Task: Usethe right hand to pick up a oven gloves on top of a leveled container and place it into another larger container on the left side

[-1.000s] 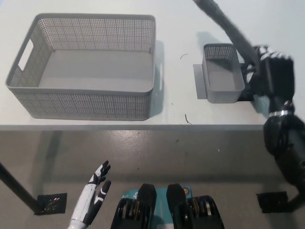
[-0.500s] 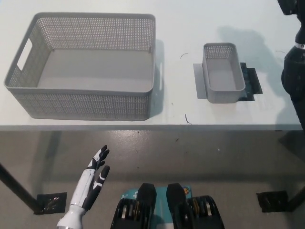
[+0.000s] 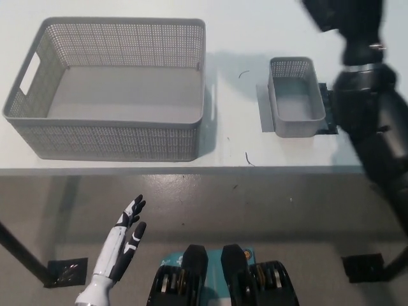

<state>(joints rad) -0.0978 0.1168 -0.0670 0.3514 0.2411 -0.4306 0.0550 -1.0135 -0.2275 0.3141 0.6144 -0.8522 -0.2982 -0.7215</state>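
Observation:
A small grey mesh container (image 3: 294,105) stands at the right of the white table, on a flat grey sheet (image 3: 263,108). A dark flat piece (image 3: 323,94), possibly the oven glove, pokes out along its right side and is mostly hidden by my black right arm (image 3: 370,121). That arm rises along the right side of the picture. My right hand (image 3: 341,14) is a blurred black shape at the top edge, above and beyond the small container. The large grey mesh container (image 3: 108,137) stands at the left with nothing in it.
The table's front edge (image 3: 191,169) crosses the middle of the picture, with grey floor below it. My white left hand (image 3: 124,239) rests open below the table at the lower left. A black table leg and foot plate (image 3: 64,271) stand beside it.
My right arm has swung in from the right edge and now covers most of the dark piece beside the small container. The hand is still at the top. The left hand has barely moved.

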